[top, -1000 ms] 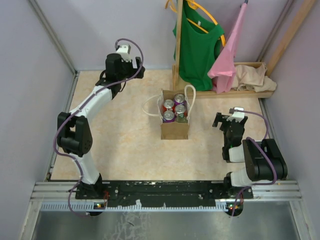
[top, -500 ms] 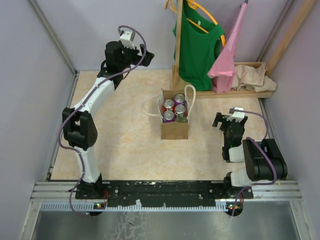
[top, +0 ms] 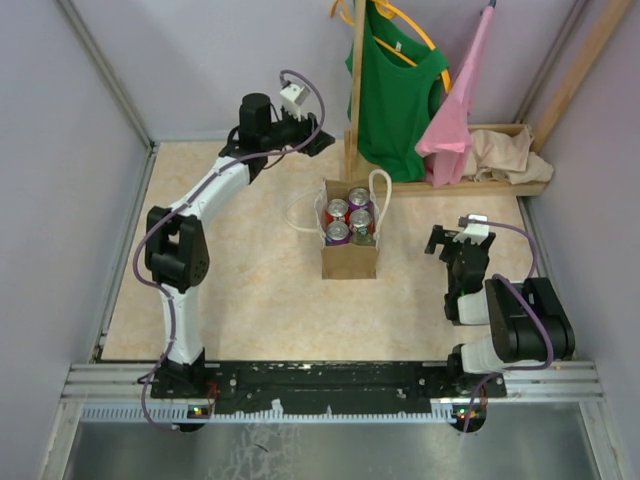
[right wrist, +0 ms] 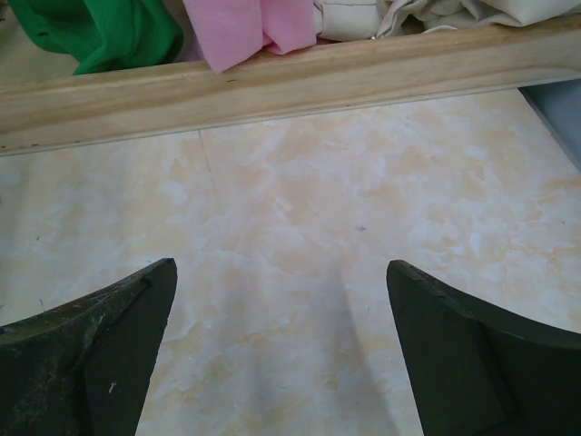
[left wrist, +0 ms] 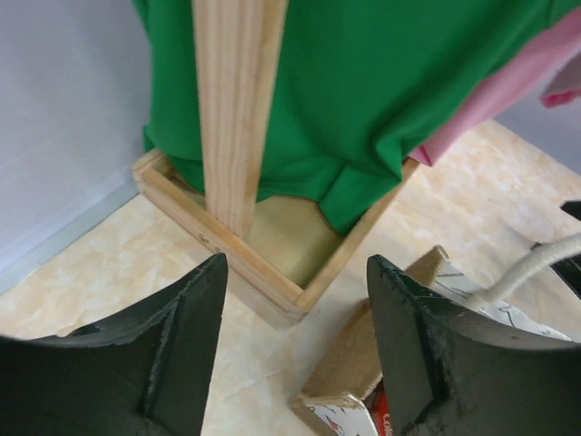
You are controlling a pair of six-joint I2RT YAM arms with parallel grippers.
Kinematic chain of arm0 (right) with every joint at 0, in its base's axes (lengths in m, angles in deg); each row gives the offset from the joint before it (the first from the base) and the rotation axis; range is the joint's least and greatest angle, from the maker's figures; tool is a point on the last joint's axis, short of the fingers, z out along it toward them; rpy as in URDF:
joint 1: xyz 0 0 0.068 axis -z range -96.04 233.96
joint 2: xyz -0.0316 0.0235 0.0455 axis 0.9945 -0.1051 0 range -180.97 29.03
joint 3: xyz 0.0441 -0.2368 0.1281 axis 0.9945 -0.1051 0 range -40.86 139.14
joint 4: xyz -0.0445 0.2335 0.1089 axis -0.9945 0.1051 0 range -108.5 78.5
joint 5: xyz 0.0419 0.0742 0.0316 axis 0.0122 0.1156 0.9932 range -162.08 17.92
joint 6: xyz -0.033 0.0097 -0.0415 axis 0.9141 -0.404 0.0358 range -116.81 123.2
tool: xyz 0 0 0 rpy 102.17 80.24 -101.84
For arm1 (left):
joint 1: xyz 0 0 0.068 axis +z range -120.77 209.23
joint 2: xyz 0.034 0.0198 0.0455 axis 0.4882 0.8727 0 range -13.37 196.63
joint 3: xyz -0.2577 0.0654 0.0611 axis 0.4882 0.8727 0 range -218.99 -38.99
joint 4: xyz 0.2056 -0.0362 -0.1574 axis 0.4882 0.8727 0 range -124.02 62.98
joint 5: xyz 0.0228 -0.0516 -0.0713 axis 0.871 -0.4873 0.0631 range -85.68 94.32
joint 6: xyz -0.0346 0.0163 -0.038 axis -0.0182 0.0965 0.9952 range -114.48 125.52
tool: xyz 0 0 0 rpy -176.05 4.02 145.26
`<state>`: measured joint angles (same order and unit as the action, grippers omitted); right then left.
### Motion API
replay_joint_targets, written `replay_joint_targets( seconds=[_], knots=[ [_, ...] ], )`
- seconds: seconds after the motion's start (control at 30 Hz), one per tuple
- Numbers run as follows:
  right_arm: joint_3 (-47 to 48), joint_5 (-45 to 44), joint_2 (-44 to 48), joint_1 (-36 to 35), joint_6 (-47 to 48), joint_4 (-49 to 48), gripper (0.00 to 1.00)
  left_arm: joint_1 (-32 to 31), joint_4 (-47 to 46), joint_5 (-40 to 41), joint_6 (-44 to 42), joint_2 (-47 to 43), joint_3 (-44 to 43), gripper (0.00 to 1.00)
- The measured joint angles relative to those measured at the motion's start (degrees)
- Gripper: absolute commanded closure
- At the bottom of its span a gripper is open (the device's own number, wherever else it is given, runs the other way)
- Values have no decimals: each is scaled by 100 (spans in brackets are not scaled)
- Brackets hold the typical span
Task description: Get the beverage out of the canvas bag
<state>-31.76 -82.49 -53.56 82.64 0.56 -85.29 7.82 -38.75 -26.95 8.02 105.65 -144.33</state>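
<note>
The canvas bag (top: 350, 255) stands upright mid-table, tan with white looped handles (top: 381, 190), and several beverage cans (top: 337, 210) sit in it, tops showing. My left gripper (top: 316, 140) hovers behind and left of the bag, beside the wooden post. In the left wrist view the left gripper (left wrist: 297, 263) is open with nothing between its fingers. The bag's corner (left wrist: 399, 363), a sliver of a red can (left wrist: 377, 415) and a white handle (left wrist: 536, 263) lie below right. My right gripper (top: 452, 242) rests right of the bag. The right gripper (right wrist: 281, 265) is open over bare tabletop.
A wooden rack post (top: 356, 80) rises just behind the bag, with a green shirt (top: 395, 90) and a pink garment (top: 455, 115) hanging from it. Its wooden base frame (top: 470, 187) holds a beige cloth heap (top: 505, 155). Walls close in on the left, back and right.
My left arm has swung right from the back-left corner, bringing its gripper close to the rack post and the bag. The right arm and the bag have not moved.
</note>
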Motion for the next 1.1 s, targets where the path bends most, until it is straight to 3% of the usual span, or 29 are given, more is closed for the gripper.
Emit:
replay_joint_targets(
  seconds=[0.47, 0.67, 0.93, 0.97, 1.03, 1.07, 1.1],
  knots=[
    [0, 0, 0, 0, 0, 0, 1, -577, 2308, -101, -1139, -125, -1248, 37],
    [0, 0, 0, 0, 0, 0, 1, -658, 3362, -472, -1108, 186, -2452, 38],
    [0, 0, 0, 0, 0, 0, 1, -699, 4109, -293, -1036, 315, -2393, 37],
    [0, 0, 0, 0, 0, 0, 1, -734, 4194, -238, -1049, 350, -2380, 43],
    [0, 0, 0, 0, 0, 0, 1, -822, 4398, -155, -1086, 411, -2315, 73],
    [0, 0, 0, 0, 0, 0, 1, -870, 4498, -138, -1123, 437, -2269, 78],
    [0, 0, 0, 0, 0, 0, 1, -914, 4566, -133, -1123, 457, -2225, 77]
  ],
)
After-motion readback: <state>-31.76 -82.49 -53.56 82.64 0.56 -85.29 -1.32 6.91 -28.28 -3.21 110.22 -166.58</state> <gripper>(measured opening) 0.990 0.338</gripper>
